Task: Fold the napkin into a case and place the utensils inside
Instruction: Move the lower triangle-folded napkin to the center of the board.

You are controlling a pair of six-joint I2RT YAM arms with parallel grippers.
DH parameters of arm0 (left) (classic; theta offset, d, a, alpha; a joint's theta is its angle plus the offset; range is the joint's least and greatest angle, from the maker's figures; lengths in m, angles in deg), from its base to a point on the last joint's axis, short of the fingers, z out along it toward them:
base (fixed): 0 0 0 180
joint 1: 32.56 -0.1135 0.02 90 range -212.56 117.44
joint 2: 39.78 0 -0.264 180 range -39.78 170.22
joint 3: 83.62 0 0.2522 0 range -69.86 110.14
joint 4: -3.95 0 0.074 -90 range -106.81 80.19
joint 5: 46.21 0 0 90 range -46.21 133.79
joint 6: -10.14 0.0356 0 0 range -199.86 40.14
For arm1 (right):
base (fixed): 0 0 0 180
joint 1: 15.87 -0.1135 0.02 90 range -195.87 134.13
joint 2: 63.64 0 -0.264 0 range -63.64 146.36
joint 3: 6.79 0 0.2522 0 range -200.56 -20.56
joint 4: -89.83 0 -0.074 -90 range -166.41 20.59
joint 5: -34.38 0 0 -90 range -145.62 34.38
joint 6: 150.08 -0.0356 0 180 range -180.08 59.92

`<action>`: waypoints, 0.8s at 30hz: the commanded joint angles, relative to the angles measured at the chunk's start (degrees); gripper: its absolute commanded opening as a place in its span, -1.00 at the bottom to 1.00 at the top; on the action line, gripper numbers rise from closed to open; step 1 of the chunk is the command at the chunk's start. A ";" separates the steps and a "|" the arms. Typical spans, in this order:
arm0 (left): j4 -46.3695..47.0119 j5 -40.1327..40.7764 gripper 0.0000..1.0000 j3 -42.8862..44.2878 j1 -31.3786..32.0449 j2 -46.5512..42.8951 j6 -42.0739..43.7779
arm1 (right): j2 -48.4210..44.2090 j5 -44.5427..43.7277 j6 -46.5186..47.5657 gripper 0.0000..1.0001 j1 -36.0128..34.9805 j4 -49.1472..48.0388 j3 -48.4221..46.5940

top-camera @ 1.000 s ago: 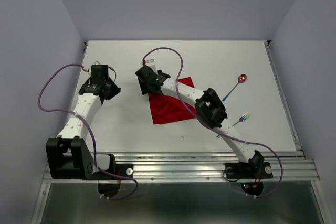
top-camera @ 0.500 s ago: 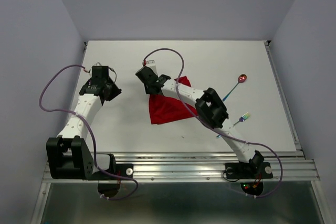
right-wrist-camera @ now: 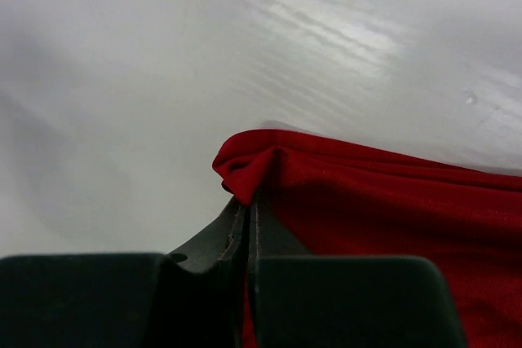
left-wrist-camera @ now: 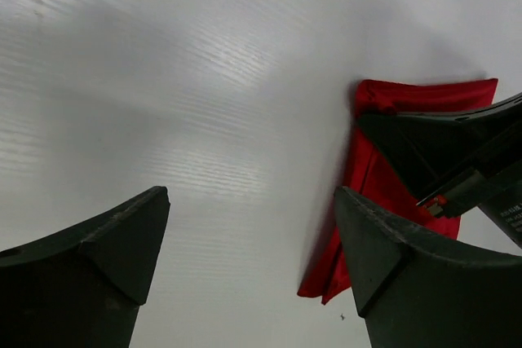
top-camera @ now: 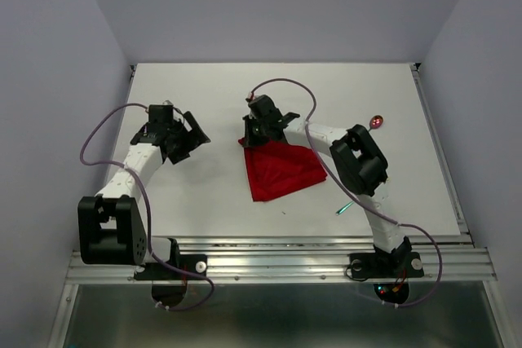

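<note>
The red napkin (top-camera: 281,170) lies folded mid-table. My right gripper (top-camera: 252,139) is shut on its far left corner. In the right wrist view that gripper (right-wrist-camera: 249,200) pinches a bunched fold of the napkin (right-wrist-camera: 383,201). To the left of the cloth, my left gripper (top-camera: 196,138) is open and holds nothing. Its wrist view shows the gripper (left-wrist-camera: 249,238) over bare table, with the napkin (left-wrist-camera: 367,193) beside the right finger (left-wrist-camera: 408,275). The spoon's red bowl (top-camera: 377,121) shows at the right. Only a teal tip of the fork (top-camera: 345,208) shows beside the right arm.
The white table (top-camera: 204,201) has a metal rail (top-camera: 285,260) along its near edge. Grey walls close it in on three sides. The right arm's elbow (top-camera: 363,160) hangs over the utensils. Purple cables (top-camera: 285,87) loop above both arms.
The right gripper has shut on the napkin's corner and pulled the cloth to the right. The left gripper has opened wide and swung right towards the napkin.
</note>
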 commanded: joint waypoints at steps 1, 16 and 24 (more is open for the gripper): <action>6.14 -8.81 0.91 -0.97 1.06 1.75 -1.78 | -5.25 11.52 0.41 -0.99 -0.47 -6.41 3.17; 17.04 -17.71 0.88 0.44 8.53 16.95 -10.48 | -7.28 17.51 1.46 -0.99 -0.47 -9.14 8.01; 22.41 -19.21 0.52 -1.84 8.97 20.48 -14.97 | -7.81 18.04 1.90 -0.99 -0.47 -9.05 8.89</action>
